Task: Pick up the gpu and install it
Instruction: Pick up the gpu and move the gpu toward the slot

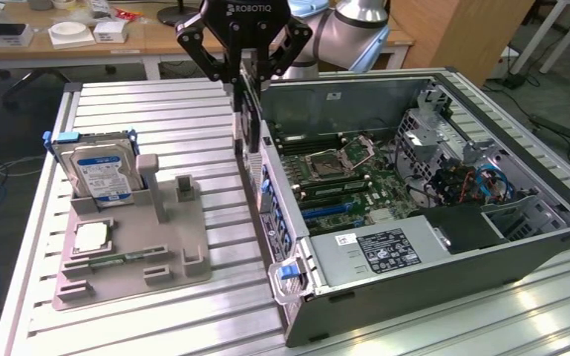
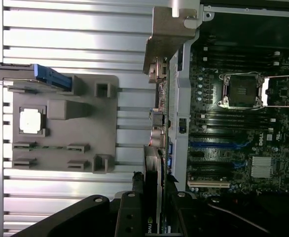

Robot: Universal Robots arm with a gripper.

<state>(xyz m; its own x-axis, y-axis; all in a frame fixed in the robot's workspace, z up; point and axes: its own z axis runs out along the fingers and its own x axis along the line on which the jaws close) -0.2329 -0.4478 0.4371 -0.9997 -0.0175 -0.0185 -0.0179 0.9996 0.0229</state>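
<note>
Gripper (image 1: 249,74): mine, closed partway, with the fingers pinched on the two flat faces of the gpu and nothing else in them.
Gpu (image 1: 250,122): hangs upright from my grip, thin edge toward the exterior camera and clear of the table. Its silvery bracket (image 2: 171,42) is at the end away from my fingers.
Where it hangs: just beside the port wall (image 1: 265,200) of the open computer case (image 1: 522,245). By the wrist view it is on the outer side and lies lengthwise along that wall. I cannot tell whether card and wall touch.
Step in hand: the pick-up looks done, since the card is in the air and firmly held. The install is not yet done.
Expansion slots (image 2: 208,145): blue and white, bare, running away from the port wall and so across the card's present line.
What the next move calls for: as I judge it, turning the card onto a slot's line with the bracket at the port wall, getting it inside the case, and then a straight, square push.
Motherboard (image 1: 364,185): flat in the case floor, with the CPU socket (image 1: 325,163) open.
Holder tray (image 1: 196,259): grey, on the slatted table (image 1: 166,111), well apart from my grip. It carries the hard drive (image 1: 102,170) standing up, a processor chip (image 1: 92,236) and a memory strip (image 1: 116,259).
Farthest: a wooden desk (image 1: 146,37) beyond the table.
</note>
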